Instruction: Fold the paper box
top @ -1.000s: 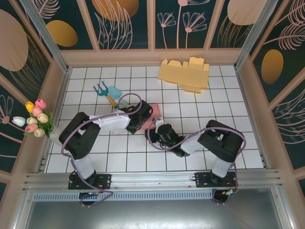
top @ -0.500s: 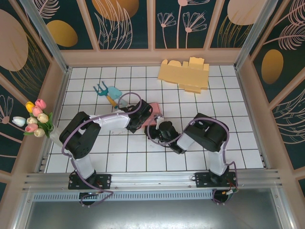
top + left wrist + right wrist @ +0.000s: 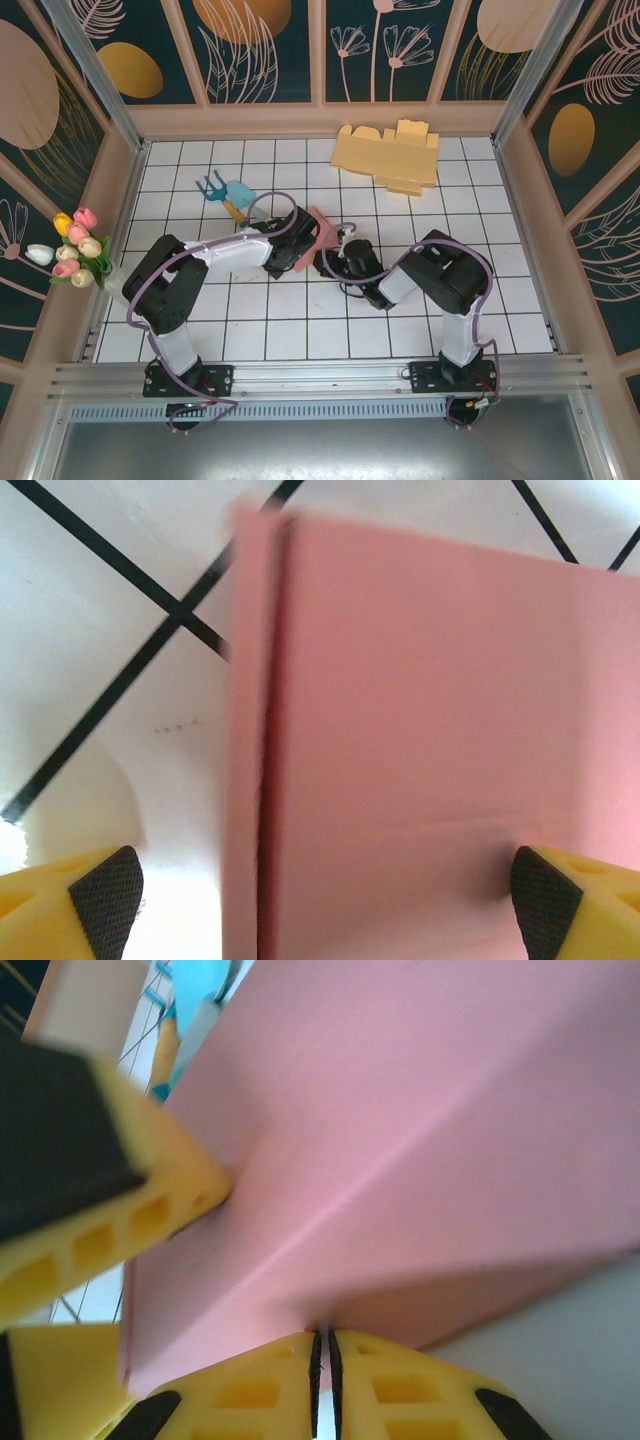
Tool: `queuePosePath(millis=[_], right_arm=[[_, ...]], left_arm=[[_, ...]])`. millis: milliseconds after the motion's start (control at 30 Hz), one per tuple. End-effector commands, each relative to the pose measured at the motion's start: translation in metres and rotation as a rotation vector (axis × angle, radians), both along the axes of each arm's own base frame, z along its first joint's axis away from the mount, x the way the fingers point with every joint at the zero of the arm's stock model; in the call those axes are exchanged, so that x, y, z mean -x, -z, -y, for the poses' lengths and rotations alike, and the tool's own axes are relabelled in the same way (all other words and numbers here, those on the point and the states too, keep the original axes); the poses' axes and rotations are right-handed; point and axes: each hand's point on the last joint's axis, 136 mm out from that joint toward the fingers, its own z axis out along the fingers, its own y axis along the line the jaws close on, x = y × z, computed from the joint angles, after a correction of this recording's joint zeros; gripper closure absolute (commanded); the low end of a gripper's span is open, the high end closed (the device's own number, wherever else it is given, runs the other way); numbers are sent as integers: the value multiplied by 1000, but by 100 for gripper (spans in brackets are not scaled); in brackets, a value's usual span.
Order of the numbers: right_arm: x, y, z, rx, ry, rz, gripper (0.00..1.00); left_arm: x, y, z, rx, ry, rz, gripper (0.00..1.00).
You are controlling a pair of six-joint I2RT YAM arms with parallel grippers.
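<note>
**Step in hand.** I judge the fold to be partway through. The paper box (image 3: pixel 322 228) sits at the middle of the bench (image 3: pixel 250 335), between the two wrists. One pink panel is raised at a tilt off the tiles. The right fingers (image 3: pixel 350 1390) are pressed together on the near edge of the sheet, just below a crease that runs diagonally across the right wrist view. The left fingers (image 3: pixel 100 900) are spread wide, one on either side of the panel, and hold nothing. In the right wrist view one left tip appears to touch the face of the sheet, but I cannot confirm any pressure.

**Next move.** In my judgement the pinched flap must be turned over along its crease. Meanwhile the left fingers should brace the panel or close on it. The sheet looks thin, so a hurried turn could buckle it or pull it from the pinch.

**Edges.** In the left wrist view a folded edge runs top to bottom along the left of the panel, with a narrow strip doubled beside it. The view is blurred, so I cannot say how firmly it is creased.

**Open room.**
- There are bare tiles on the near side and to the right.
- The yellow cardboard blank (image 3: pixel 388 157) lies by the far wall, well apart.
- The teal tool (image 3: pixel 230 193) lies near the left forearm and is the closest obstacle.
- The wrists stand close together, so I rate finger-to-finger contact as the main hazard.
</note>
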Motion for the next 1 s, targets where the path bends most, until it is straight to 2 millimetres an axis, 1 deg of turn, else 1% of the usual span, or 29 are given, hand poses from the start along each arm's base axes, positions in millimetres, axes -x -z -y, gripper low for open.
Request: queuePosePath(millis=[0, 133, 233, 300, 333, 367, 433, 467, 533, 600, 633, 667, 767, 833, 867, 967], right_arm=[[-12, 16, 30, 54, 80, -61, 84], [-7, 7, 32, 72, 46, -42, 83], [-5, 0, 39, 137, 43, -26, 82], [-8, -5, 49, 206, 58, -20, 83], [-9, -7, 54, 238, 56, -18, 83], [-10, -8, 59, 265, 57, -22, 84], [-14, -12, 69, 281, 61, -31, 86], [-16, -15, 73, 275, 65, -36, 91], [-18, -18, 77, 252, 63, -44, 100], [-21, -20, 76, 224, 42, -56, 100], [-22, -20, 74, 215, 29, -61, 100], [-23, -18, 72, 209, 18, -71, 100], [-26, -15, 64, 188, -7, -89, 100], [-28, -11, 61, 182, -14, -99, 100], [-28, -8, 60, 181, -15, -104, 100], [-33, -1, 57, 179, -21, -121, 100]], left_arm=[[56, 28, -38, -206, 91, -239, 5], [41, 10, -35, -211, 113, -160, 5], [20, -14, -24, -206, 177, -55, 5], [4, -36, -26, -243, 190, 31, 5], [-3, -42, -27, -270, 199, 68, 5], [-12, -63, -27, -272, 210, 146, 5], [-26, -88, -28, -301, 242, 263, 5], [-33, -102, -28, -316, 266, 325, 5], [-44, -123, -27, -332, 325, 433, 6], [-53, -141, -16, -320, 434, 555, 5], [-57, -143, -13, -317, 470, 586, 2], [-62, -142, -11, -308, 503, 608, 2], [-82, -123, -10, -270, 571, 565, 2], [-92, -108, -9, -242, 606, 526, 2], [-96, -100, -9, -223, 616, 507, 2], [-104, -87, -9, -175, 625, 497, 4]])
